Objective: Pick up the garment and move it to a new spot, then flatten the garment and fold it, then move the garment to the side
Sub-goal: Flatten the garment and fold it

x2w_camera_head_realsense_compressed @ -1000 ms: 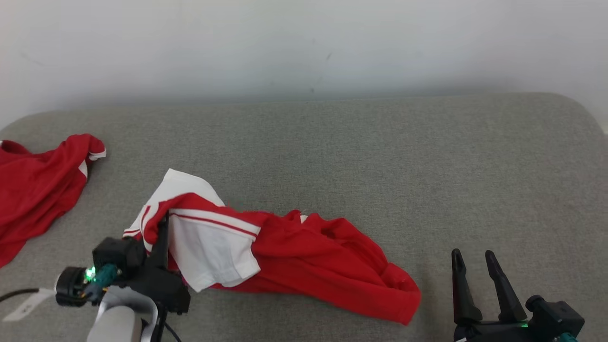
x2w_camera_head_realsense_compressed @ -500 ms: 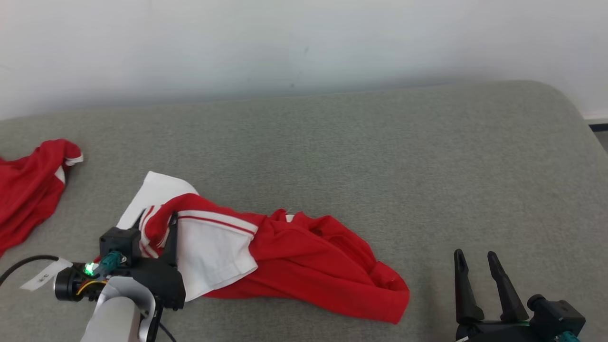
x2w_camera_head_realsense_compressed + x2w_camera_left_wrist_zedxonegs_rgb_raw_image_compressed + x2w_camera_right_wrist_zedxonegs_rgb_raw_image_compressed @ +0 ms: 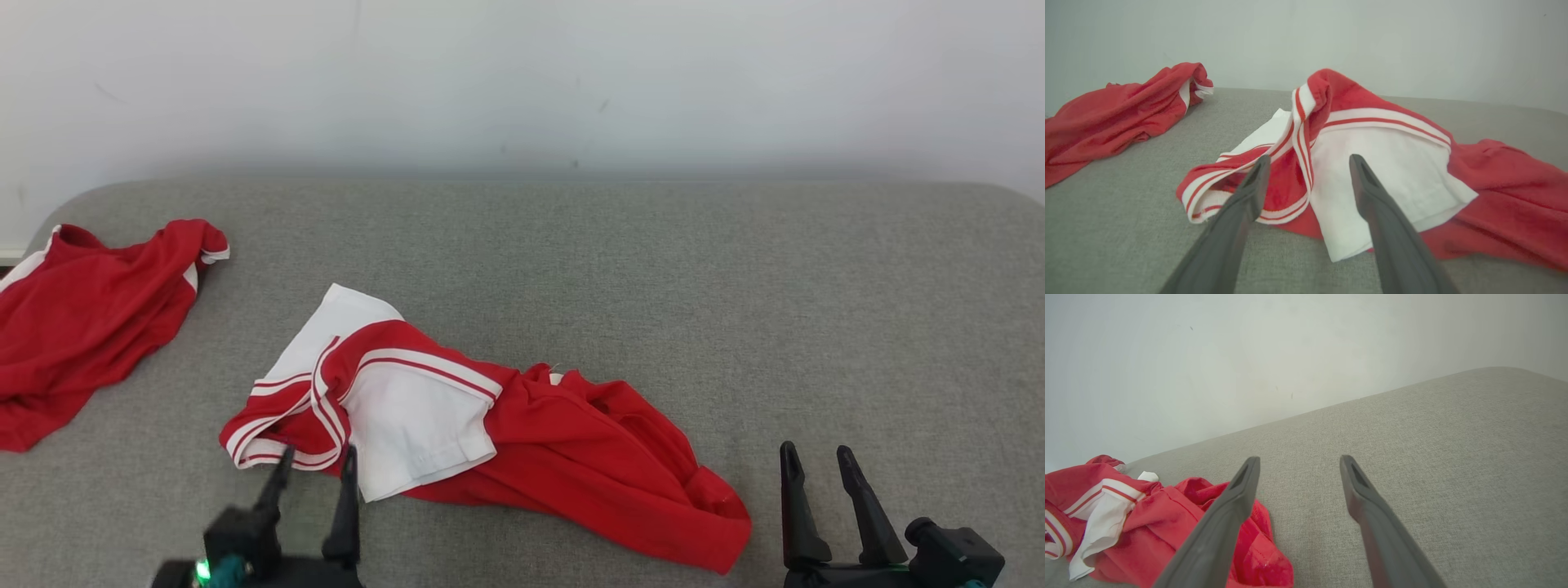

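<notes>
Down on the grey cushion (image 3: 653,269): woven, nubbly, rounded at the far corners, backed at twelve o'clock by a plain pale wall (image 3: 522,73). Just below centre in the head view, the garment (image 3: 571,433), a crumpled soft-knit heap stretched in a long slant from ten o'clock down to four. Red body bunched in soft ridges at the four o'clock end. At the other end, a smooth white panel, squarish, edged with red-and-white stripes and folded over on itself. Lying loose, gripped by nothing.

At seven o'clock, the left gripper (image 3: 318,451): two long dark tapered fingers spread wide, nothing pinched between. Tips right at the striped hem, touching or just short, hard to call. Same story from the left wrist view: matte fingers splayed either side of the striped band, white panel behind the one toward three o'clock.

At five o'clock, the right gripper (image 3: 814,449): fingers wide too, empty, pointing up over bare upholstery, near the garment's red tail yet apart from it.

Far off at nine o'clock, a second red garment (image 3: 90,327), rumpled, white trim at its edges, well apart from the first.
</notes>
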